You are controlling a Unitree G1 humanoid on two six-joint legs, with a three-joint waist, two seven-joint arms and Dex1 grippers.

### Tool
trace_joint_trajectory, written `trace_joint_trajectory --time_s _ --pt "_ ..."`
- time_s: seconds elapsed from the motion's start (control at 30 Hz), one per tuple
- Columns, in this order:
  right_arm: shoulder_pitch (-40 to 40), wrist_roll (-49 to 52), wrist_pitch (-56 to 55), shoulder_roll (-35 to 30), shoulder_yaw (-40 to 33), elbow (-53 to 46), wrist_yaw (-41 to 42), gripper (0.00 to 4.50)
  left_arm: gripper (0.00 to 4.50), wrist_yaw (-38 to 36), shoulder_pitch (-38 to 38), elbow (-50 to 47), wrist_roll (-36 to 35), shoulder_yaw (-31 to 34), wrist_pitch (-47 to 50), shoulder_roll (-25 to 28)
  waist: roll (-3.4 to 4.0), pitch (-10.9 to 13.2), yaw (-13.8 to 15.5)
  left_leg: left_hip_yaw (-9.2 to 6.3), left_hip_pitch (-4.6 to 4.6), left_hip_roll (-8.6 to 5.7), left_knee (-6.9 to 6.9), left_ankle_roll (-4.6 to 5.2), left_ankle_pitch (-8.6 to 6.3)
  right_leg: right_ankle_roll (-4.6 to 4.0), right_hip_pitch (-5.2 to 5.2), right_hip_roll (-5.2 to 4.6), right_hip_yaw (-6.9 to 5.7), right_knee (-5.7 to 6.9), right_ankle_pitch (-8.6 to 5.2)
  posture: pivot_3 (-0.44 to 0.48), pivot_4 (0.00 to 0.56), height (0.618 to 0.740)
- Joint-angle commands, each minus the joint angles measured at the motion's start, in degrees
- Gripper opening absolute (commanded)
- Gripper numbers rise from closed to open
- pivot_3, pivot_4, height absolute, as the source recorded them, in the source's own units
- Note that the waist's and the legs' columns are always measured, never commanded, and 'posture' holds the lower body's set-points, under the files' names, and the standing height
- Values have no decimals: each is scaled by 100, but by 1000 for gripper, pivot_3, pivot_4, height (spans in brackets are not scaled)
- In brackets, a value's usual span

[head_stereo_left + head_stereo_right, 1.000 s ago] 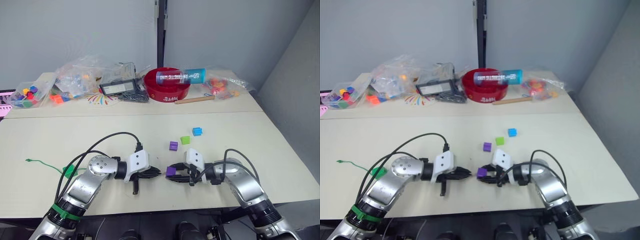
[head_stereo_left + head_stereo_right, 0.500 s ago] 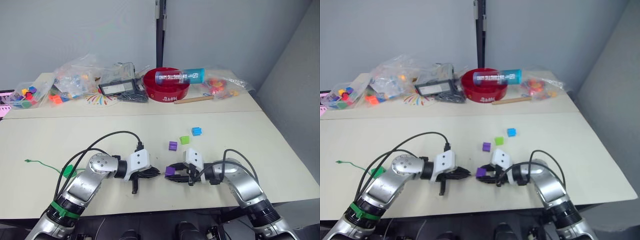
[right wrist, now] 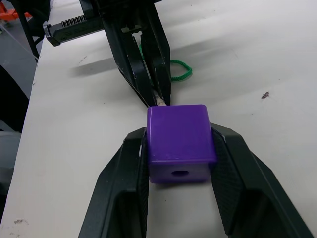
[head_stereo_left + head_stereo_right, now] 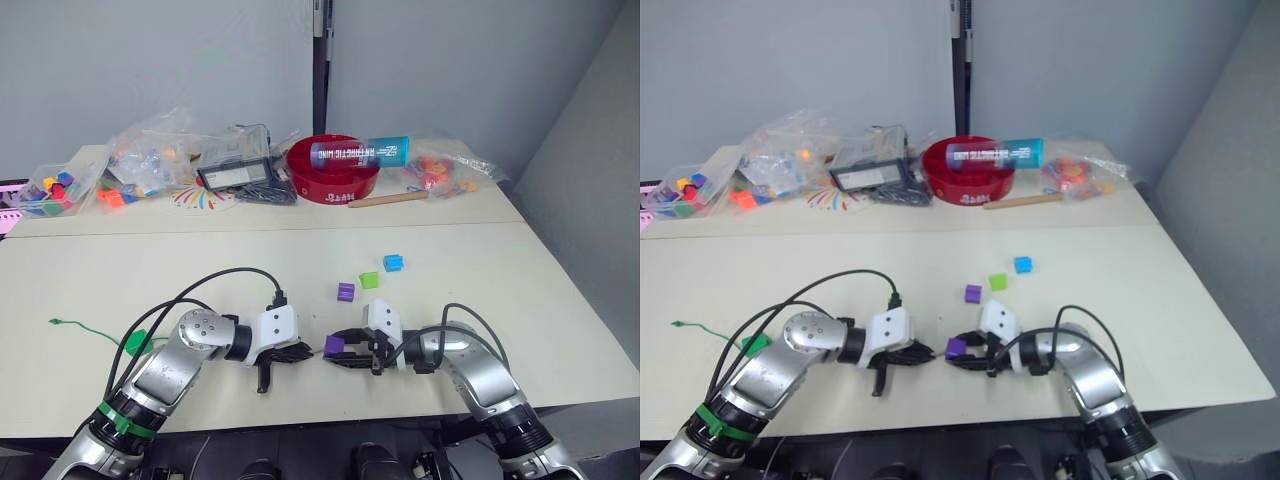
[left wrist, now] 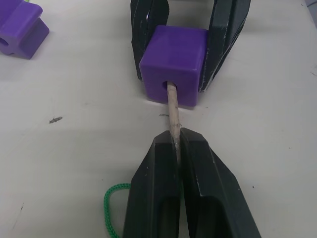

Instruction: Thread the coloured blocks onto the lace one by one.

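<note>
Cream table (image 4: 560,330), with a seam running across between near and far halves. Along the far edge: red bowl (image 4: 335,182) with a blue-capped clear tube (image 4: 360,153) lying across its rim; wooden stick (image 4: 388,200) just beside the bowl; black-framed device (image 4: 236,174) near clear bags of bright toy pieces (image 4: 150,155). Another bag (image 4: 445,170) sat at the far right.
</note>
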Motion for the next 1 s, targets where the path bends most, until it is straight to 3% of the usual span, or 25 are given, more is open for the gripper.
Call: trace_joint_trajectory --time_s 0.03,1.0 --pt "-210 -50 -182 61 121 -57 -107 1184 0 -179 13 41 17 -602 110 -345 0 0 21 0 0 -1 2 0 0 0 2 -1 0 0 0 0 150 740" --pt "-226 -140 -281 -37 285 -16 -89 1184 0 -224 -378 -439 -216 -460 662 -916 3 -5 141 -1 5 -8 10 -1 1 1 17 -7 0 -3 0 0 150 740"
